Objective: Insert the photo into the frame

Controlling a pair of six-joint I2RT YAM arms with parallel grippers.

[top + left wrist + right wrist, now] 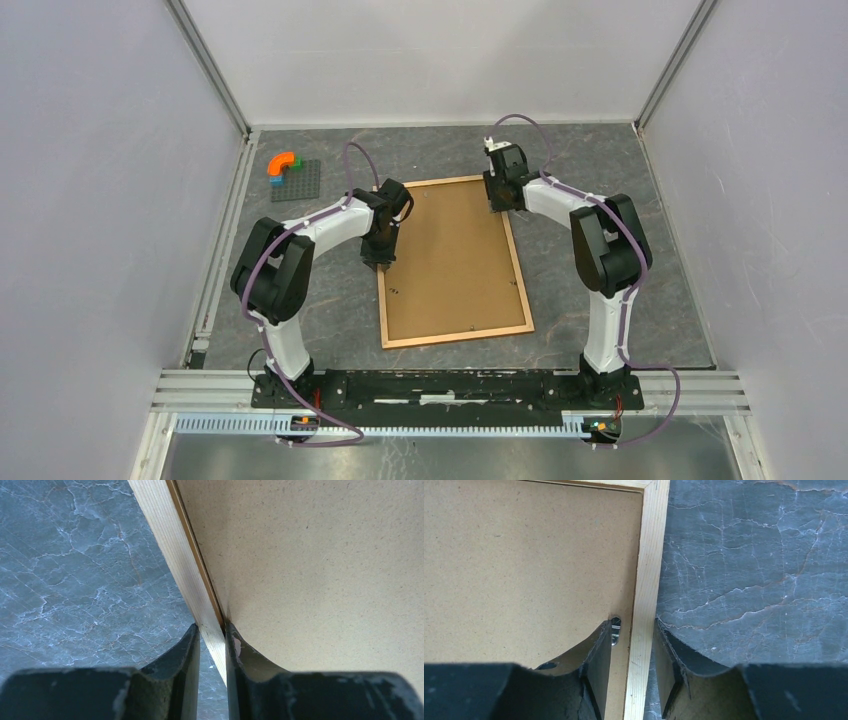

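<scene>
The light wood frame (pixel 521 290) lies flat on the grey marbled table with a brown backing board (pixel 450 260) filling it. No photo shows in any view. My left gripper (pixel 379 258) is at the frame's left edge. In the left wrist view it (pixel 212 630) is shut on the moulding (pixel 170 545), one finger outside and one on the board (pixel 310 555). My right gripper (pixel 497 200) is at the far right edge. In the right wrist view it (pixel 633 625) is open astride the moulding (pixel 649 555), the inner finger over the board (pixel 524 555) by a metal clip (pixel 615 630).
A dark grey baseplate (pixel 297 183) with an orange curved piece (pixel 284 162) on it lies at the far left of the table. Grey walls close the table in on three sides. A metal rail runs along the near edge by the arm bases.
</scene>
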